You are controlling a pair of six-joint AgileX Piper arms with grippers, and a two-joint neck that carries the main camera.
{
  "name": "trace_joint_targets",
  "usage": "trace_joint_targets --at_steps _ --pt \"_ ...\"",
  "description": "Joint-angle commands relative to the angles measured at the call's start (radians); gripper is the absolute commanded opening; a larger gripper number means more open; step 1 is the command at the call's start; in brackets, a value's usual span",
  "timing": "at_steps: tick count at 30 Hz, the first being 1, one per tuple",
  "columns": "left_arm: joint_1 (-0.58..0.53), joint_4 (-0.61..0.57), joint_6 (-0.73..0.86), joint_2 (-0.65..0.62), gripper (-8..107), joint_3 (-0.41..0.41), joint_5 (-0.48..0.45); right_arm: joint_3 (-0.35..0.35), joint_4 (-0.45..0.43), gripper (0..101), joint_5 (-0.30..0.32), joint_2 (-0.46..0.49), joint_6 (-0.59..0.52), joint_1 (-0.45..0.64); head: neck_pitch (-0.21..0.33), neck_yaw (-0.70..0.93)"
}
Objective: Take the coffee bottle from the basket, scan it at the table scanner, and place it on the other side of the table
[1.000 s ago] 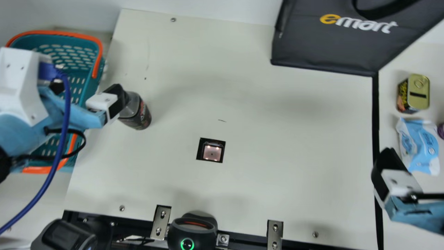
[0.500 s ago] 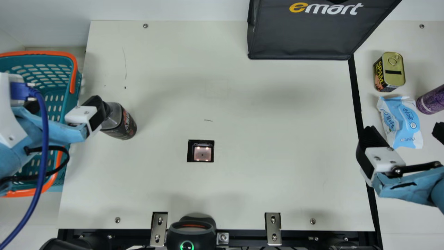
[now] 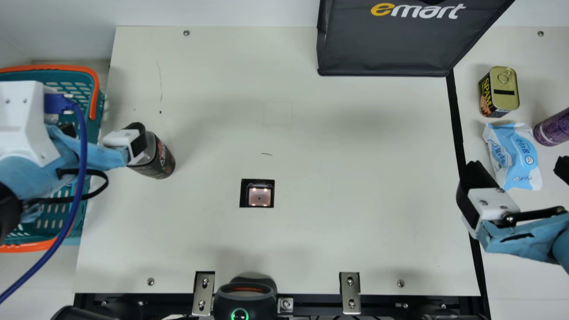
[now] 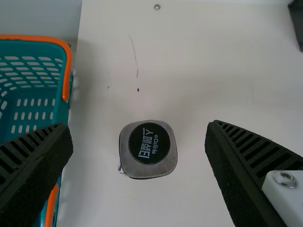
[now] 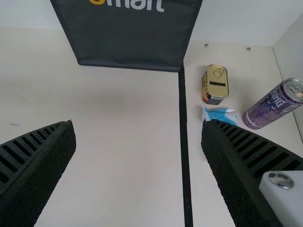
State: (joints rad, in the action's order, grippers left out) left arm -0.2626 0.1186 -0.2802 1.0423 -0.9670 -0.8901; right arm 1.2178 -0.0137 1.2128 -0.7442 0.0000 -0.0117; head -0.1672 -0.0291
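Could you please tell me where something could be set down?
Bare: between the black square scanner, black fabric bag and black strip; also between that bag and the teal plastic basket. Crowded: around the dark coffee bottle at the left claw, and by the golden tin, blue-white packet and purple can.

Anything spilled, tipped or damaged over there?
I see no spill, and the bottle stands upright beside the basket. Only small blemishes: a thin scratch-like line and dark specks on the table.
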Motion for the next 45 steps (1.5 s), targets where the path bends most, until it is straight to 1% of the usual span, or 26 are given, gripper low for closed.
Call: trace_joint_targets --at_steps 1,11,32,45 --pt "0.001 0.001 -0.004 0.016 90 0.006 0.006 0.000 0.000 95 0.000 0.000 0.000 0.000 0.029 0.002" --pt "-0.001 0.008 -0.029 0.073 90 0.044 0.050 0.000 0.000 95 0.000 0.000 0.000 0.000 0.029 0.002" --pt "-0.020 0.053 -0.092 0.083 90 0.133 0.144 0.000 0.000 95 0.000 0.000 0.000 0.000 0.029 0.002" --pt "-0.032 0.083 -0.128 0.086 3 0.142 0.166 0.000 0.000 95 0.000 0.000 0.000 0.000 0.029 0.002"
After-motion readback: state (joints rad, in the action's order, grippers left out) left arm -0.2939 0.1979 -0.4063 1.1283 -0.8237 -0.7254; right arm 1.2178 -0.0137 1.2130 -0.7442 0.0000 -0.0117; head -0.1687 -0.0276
